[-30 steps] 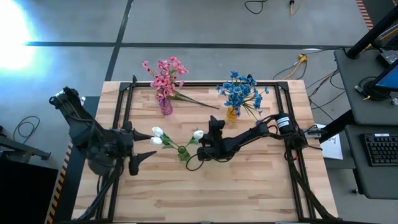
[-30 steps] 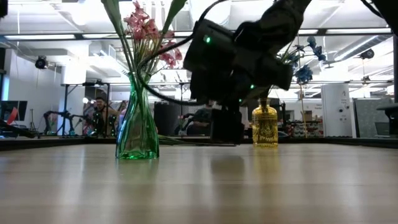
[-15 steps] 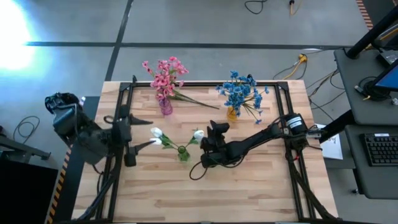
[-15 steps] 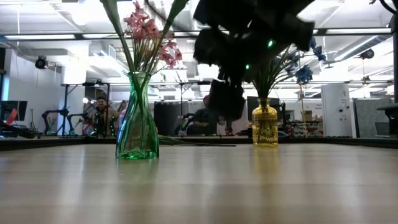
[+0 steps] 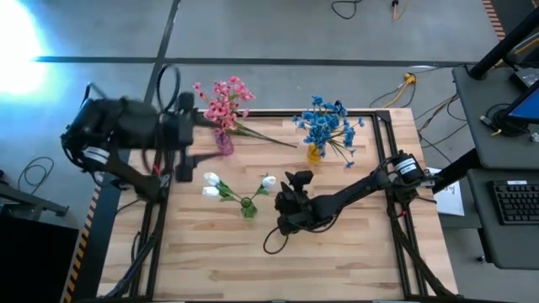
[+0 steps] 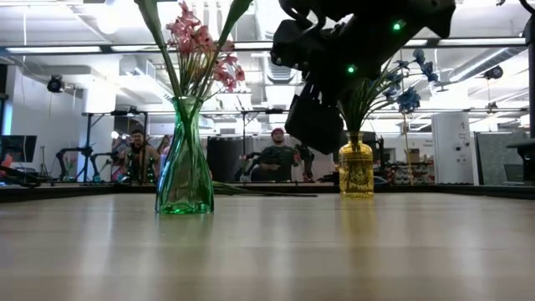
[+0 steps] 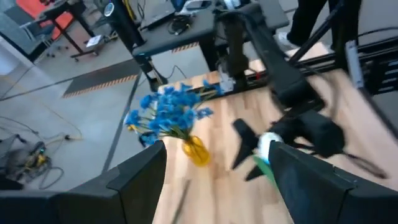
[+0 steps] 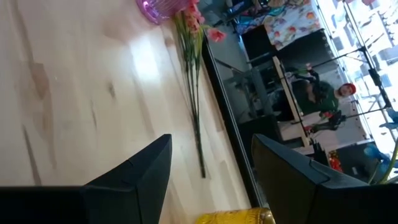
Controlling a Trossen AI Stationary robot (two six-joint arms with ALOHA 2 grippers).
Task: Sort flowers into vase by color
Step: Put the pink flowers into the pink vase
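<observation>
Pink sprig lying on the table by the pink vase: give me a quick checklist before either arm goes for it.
1. Pink sprig free on the table, nothing on top of it: ok.
2. Right gripper empty with fingers apart: ok.
3. Left gripper open and empty, raised near the pink vase: ok.
4. Pink vase upright with its bunch standing in it: ok.
5. Green vase with white flowers stands between the arms, close to both paths: not ok.
6. Room in the pink vase mouth for another stem: cannot tell.
</observation>
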